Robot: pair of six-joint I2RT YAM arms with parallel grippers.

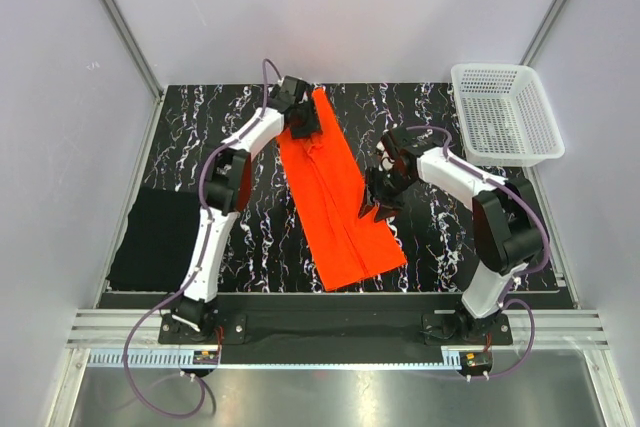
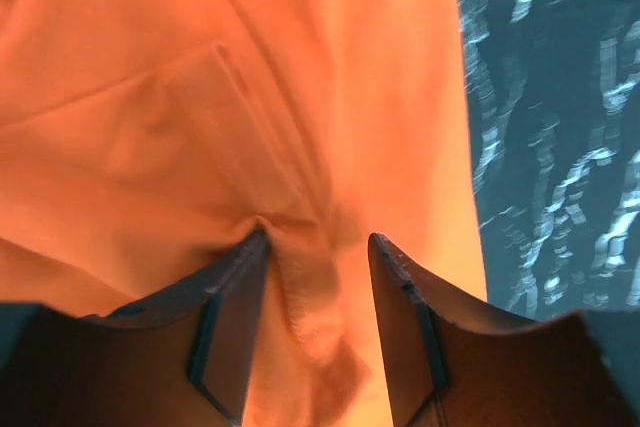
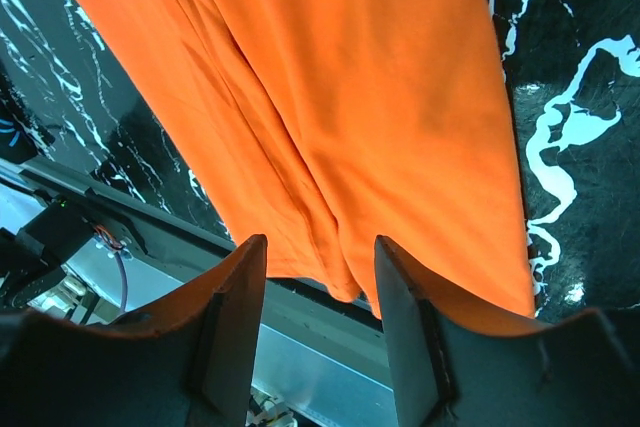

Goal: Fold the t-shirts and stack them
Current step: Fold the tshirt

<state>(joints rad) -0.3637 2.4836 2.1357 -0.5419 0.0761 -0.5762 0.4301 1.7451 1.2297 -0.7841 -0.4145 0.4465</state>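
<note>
Both grippers are part open over an orange shirt folded into a long strip on a marbled mat.

The mat [image 1: 440, 237] covers the table. The orange shirt [image 1: 335, 197] lies slantwise across its middle, running from far centre towards the near edge. A black shirt [image 1: 155, 237], folded into a rectangle, sits at the mat's left edge, and a white basket [image 1: 490, 69] stands at the far right corner. The left gripper [image 1: 302, 119] is at the strip's far end, jaws part open over a bunched ridge of cloth. The right gripper [image 1: 380, 197] is at the strip's right edge, jaws likewise part open above the cloth.
</note>
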